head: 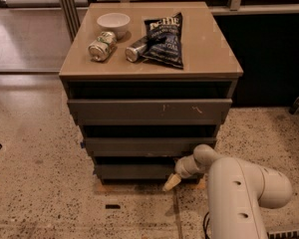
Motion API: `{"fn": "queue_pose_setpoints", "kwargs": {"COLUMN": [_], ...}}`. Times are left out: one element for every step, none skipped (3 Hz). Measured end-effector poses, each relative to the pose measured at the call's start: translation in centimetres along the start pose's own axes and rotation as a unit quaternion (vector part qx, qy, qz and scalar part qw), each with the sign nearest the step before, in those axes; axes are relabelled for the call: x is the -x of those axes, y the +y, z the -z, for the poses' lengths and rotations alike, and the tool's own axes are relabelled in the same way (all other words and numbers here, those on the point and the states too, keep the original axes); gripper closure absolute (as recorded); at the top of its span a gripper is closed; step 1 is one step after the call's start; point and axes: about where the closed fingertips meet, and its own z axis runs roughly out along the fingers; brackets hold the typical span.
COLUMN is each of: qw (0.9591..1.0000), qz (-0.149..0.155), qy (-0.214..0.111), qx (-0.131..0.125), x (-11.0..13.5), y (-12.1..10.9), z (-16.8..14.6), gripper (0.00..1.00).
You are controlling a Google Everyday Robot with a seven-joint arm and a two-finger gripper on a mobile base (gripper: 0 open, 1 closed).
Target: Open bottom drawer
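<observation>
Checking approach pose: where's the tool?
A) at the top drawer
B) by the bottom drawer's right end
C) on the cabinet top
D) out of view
B: the tool sits low at the right end of the bottom drawer.

Office-like interior: speckled stone floor (35,183), metal-framed glazing (69,9), claw (170,182) at bottom drawer (132,171)
</observation>
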Motion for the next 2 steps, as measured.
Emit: {"fn": "queue_pose_setpoints", "kwargs": {"qw": [1.0,0.9999], "qz": [-0.007,-0.008], "qy": [0.006,0.011], "qx": [0.002,0.006], "x": [-0.47,-0.81], "y": [-0.57,-0.83], "z": [-1.18,-1.85], "gripper": [0.0,0.19]}}
